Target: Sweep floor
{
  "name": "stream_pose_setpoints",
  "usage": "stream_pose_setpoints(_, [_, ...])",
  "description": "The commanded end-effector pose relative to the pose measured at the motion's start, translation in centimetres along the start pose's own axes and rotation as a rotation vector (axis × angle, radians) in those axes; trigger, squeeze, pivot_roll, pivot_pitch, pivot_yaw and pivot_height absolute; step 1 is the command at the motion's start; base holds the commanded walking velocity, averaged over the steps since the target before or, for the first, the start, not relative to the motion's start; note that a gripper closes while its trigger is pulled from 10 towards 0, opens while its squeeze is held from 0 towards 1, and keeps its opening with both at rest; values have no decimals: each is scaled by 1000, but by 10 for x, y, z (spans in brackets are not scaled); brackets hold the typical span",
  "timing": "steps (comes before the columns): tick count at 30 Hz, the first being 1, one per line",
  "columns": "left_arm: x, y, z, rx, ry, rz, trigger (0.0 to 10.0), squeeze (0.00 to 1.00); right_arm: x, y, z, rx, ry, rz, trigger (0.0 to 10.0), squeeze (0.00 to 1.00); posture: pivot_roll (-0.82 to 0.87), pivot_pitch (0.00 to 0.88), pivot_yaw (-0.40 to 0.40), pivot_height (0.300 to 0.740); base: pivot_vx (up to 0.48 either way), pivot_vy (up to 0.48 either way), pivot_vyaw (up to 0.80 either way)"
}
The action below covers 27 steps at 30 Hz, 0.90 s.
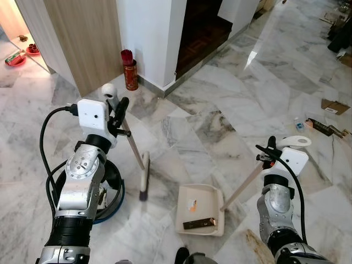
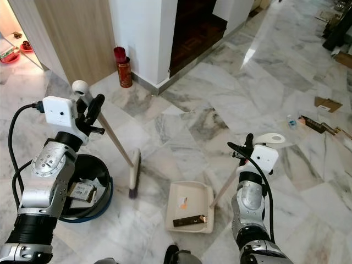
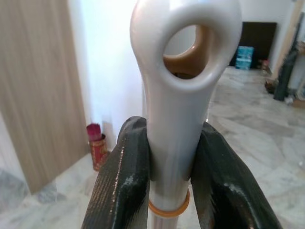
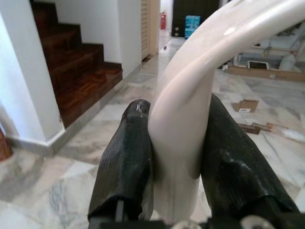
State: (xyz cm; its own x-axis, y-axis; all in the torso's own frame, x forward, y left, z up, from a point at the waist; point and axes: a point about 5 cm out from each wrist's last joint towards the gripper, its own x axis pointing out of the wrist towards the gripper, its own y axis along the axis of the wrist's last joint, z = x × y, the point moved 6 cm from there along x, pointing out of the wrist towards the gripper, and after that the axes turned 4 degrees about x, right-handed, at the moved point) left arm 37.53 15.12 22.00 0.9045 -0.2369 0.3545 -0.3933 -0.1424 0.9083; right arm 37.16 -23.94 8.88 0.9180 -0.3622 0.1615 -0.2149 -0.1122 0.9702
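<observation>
Our left tool [image 1: 117, 113] squeezes the broom [image 1: 135, 151], right tool [image 1: 269, 149] squeezes the dustpan [image 1: 201, 209] (already holding bits); tipping it could spill them.

Head pair looks down, sharing floor [image 1: 220, 110]; wrist views close, seemingly level.

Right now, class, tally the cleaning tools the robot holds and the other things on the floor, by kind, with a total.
Brooms: 1, in the left pincer
Dustpans: 1, in the right pincer
Red tins: 1
Bins: 1
Cardboard boxes: 1
Total: more than 5, counting the other litter on the floor
</observation>
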Motion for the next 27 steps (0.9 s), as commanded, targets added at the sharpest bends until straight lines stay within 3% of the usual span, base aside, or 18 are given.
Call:
stream_pose_setpoints(1, [-4,-3,11,9,-39,6,10000,0,3,14,6,33,-27,66,10000,0,268,75,-89,740,0,0,0])
stream_pose_setpoints(8, [-4,-16,16,7,-64,-32,10000,0,2,19,6,47,-41,97,10000,0,263,54,-58,740,0,0,0])
stream_pose_setpoints(12, [-4,-36,19,-2,-83,-81,10000,0,-2,19,5,59,-50,110,10000,0,247,9,-31,740,0,0,0])
stream_pose_setpoints(18, [-4,-54,26,-10,-97,-122,10000,0,-7,23,14,46,-82,141,10000,0,209,0,-1,740,0,0,0])
stream_pose_setpoints(27, [-7,-61,30,-9,-109,-129,10000,0,-20,18,20,6,-86,143,10000,0,216,0,-9,740,0,0,0])
